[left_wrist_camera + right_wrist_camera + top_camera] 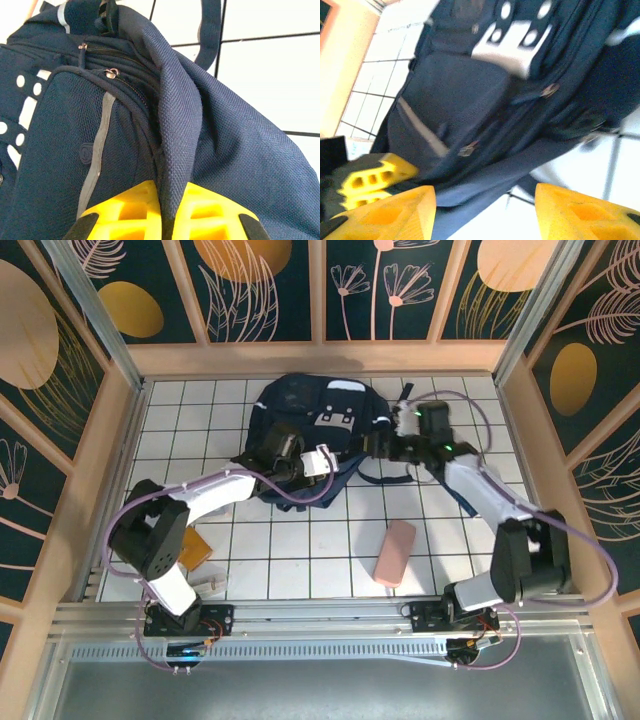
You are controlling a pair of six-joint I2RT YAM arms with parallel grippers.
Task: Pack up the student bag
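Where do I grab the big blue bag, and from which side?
Pinch the raised fabric fold by the zipper on the student bag, coming from its near edge, the arms' side. The fold stands up as a thin ridge, easy to clamp; the front pocket lies flat.

The bench (300,550) is viewed steeply from above and behind the arm bases, the whole student bag (315,425) being taken in. The left wrist view is set very close over the left fingers (130,207), facing the bag's side. The right wrist view is aimed past the right fingers (580,212) at the front pocket (445,95), shared by all three.
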